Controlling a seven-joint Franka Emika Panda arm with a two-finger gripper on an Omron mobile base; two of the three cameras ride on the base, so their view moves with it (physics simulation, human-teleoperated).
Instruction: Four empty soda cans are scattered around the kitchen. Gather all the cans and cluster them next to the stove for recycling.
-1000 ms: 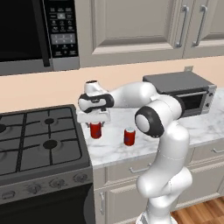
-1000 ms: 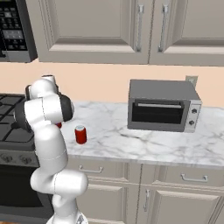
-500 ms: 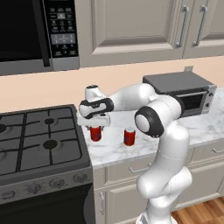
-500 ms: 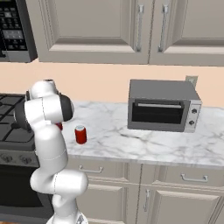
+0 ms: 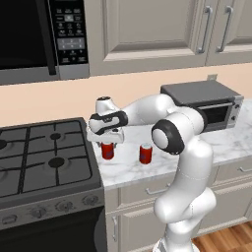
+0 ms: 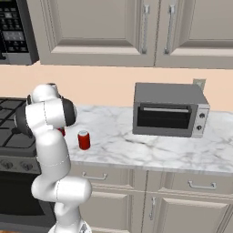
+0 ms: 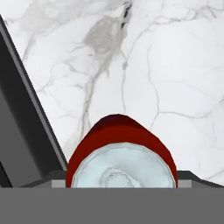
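A red soda can (image 5: 107, 150) with a silver top stands at the counter's left end, right beside the stove (image 5: 44, 162). My gripper (image 5: 107, 141) reaches straight down over it, with the jaws closed on its sides. In the hand view the same soda can (image 7: 120, 159) sits between the fingertips against the marble, and the stove's dark edge (image 7: 19, 122) runs along the left. A second red soda can (image 5: 145, 153) stands a little to the right on the counter, clear of the gripper; the right base view shows this second can (image 6: 83, 139) beside the arm.
A grey toaster oven (image 5: 204, 106) stands at the counter's right end. A black microwave (image 5: 42, 37) hangs above the stove, with upper cabinets (image 5: 147, 29) beside it. Bare marble counter (image 6: 136, 148) lies between the cans and the toaster oven.
The hand has come down a little with the red can, then held still. The second can and the base have not moved.
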